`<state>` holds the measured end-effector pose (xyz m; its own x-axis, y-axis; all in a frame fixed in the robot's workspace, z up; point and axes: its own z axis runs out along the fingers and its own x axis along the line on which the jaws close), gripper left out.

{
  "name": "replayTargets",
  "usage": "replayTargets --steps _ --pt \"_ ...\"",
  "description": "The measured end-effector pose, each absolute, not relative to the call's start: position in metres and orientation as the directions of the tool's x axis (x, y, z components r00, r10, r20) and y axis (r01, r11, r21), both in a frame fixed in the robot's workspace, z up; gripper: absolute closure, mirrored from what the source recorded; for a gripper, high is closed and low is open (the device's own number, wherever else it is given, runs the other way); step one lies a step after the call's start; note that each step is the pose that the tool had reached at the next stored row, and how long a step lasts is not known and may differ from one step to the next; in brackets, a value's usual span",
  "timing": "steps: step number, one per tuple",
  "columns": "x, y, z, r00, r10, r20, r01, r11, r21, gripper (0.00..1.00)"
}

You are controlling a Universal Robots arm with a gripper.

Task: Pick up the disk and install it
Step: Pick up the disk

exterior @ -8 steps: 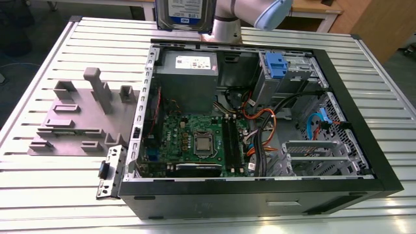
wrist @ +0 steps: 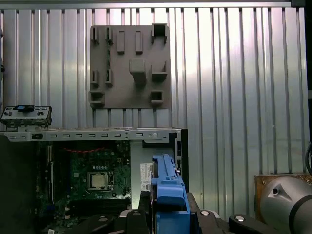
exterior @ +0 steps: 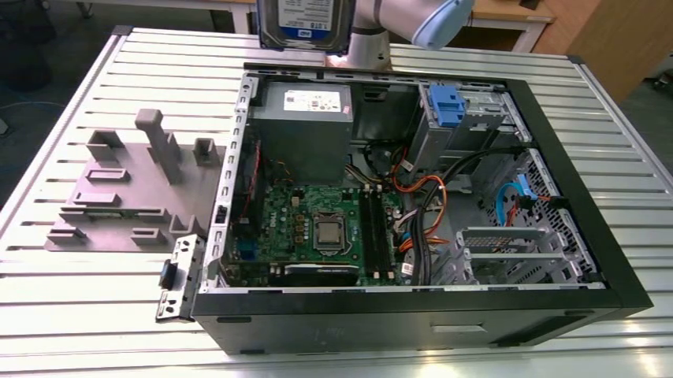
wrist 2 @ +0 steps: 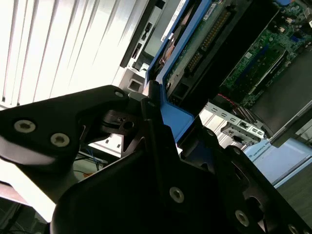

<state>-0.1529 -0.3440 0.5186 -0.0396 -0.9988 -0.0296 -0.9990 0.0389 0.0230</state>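
One disk point(exterior: 303, 22) hangs in my gripper point(wrist: 168, 210), fingers point(wrist 2: 155, 137) clenched on its blue frame point(wrist: 168, 187), high above the open computer case point(exterior: 421, 319), over the case's rim at the end with the power supply point(exterior: 303, 130), touching nothing in the case. I judge it dense and stiff for its size, the metal shell slick, the exposed circuit side point(wrist 2: 195, 46) fragile. The plastic frame's edges are the sound place to grip, squarely, without twisting.
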Motion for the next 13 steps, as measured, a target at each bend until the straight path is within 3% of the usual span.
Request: replayTargets --steps 13 --pt "-0.1424 -0.344 0.5186 -0.04 -0.999 -0.03 -0.999 0.039 0.023 0.63"
